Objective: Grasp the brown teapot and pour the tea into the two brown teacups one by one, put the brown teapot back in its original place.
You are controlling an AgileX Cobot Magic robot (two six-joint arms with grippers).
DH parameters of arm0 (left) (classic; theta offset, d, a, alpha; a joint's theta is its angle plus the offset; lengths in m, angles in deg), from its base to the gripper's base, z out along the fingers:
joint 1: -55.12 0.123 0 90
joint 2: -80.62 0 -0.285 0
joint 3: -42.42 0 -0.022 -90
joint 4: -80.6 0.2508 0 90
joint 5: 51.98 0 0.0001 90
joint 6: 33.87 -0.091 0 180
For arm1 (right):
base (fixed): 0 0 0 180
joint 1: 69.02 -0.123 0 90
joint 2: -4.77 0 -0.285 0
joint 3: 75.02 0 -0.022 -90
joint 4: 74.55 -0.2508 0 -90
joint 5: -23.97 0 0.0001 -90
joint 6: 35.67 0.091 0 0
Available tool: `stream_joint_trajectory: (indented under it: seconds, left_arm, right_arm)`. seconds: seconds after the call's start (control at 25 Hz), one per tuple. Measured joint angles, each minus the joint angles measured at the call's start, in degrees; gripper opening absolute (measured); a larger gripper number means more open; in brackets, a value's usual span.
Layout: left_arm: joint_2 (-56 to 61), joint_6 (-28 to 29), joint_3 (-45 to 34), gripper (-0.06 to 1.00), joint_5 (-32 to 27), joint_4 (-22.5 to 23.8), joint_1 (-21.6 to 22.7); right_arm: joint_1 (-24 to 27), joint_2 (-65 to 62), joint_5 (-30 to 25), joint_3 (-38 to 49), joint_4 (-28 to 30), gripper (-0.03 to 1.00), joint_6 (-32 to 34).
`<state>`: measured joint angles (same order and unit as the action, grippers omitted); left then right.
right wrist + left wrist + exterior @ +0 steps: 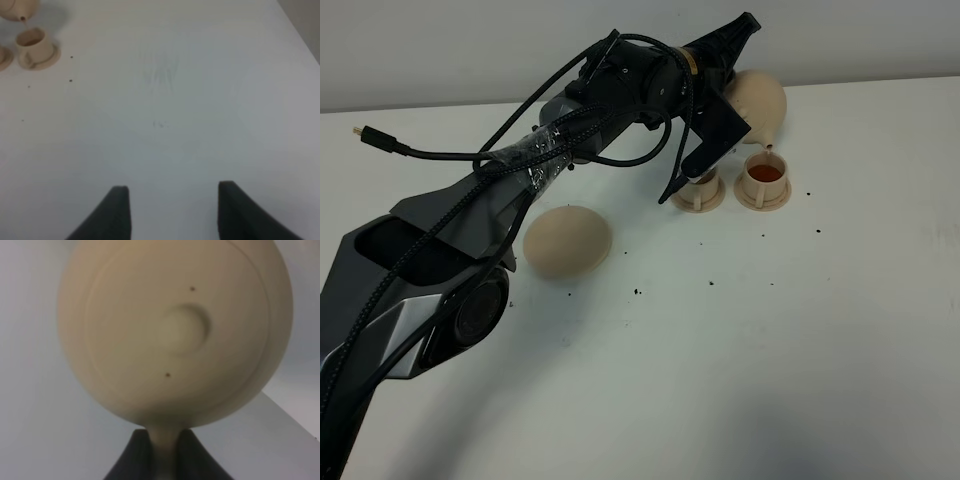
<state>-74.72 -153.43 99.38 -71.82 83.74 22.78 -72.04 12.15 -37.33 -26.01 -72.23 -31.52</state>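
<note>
Looking from high, the brown teapot (765,100) hangs tipped, spout just over the tea-filled teacup (765,180), the second teacup (703,195) just beside toward the left arm (470,230); left wrist: left gripper (162,440) clamped on the teapot's handle (162,457); right wrist: right gripper (172,200) wide open, empty, well apart.

The white worktop (800,330) carried a round beige saucer (567,241) toward its left side. Farther back, two smaller saucers lay side by side, close together. The left saucer (700,206) bore a partly hidden left cup (701,188). The right saucer (763,205) bore a right cup (764,190) holding reddish-brown tea (765,173). Dark specks (637,292) dotted the surface.
</note>
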Motion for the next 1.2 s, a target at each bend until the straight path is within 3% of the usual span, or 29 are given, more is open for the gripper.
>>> stream_joint_trajectory:
  seconds: [1.2]
  left_arm:
    - [0.0,0.0,0.0,0.16,0.6,3.4,-0.6]
  right_arm:
    - [0.0,0.0,0.0,0.0,0.0,0.43,0.0]
